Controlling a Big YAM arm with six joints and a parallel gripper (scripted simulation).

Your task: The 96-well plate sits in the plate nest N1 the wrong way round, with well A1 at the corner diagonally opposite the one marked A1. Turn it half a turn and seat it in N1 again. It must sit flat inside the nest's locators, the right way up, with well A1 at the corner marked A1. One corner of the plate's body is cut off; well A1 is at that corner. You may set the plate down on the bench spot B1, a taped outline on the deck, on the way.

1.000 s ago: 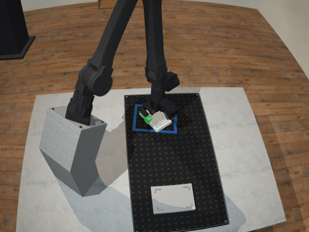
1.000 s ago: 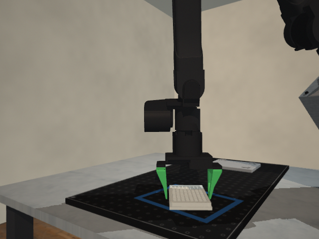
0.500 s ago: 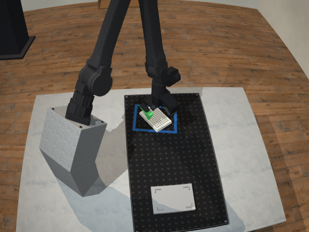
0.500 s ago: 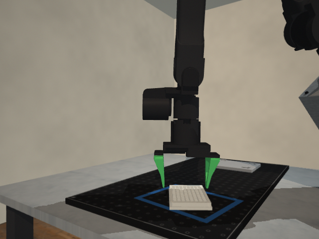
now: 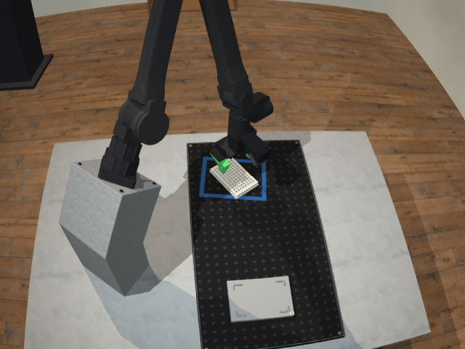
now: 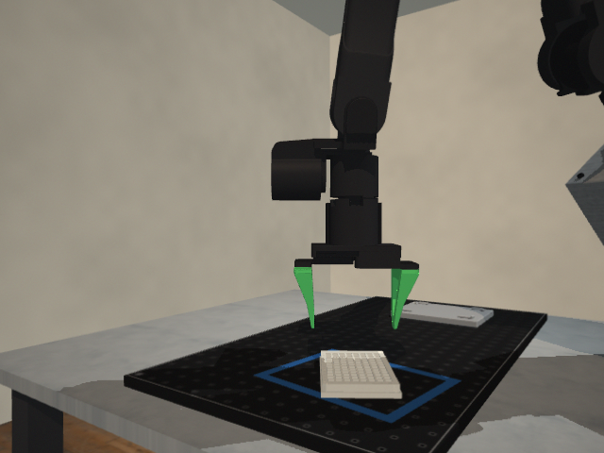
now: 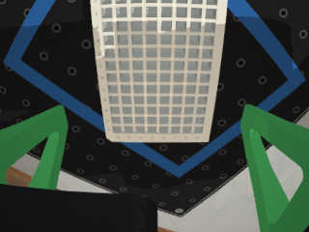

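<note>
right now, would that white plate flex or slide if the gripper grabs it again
The plate looks like a rigid, flat grid of wells, so probably no flex. It lies loose inside the blue outline, so an uneven touch from the open gripper might push it sideways.
</note>
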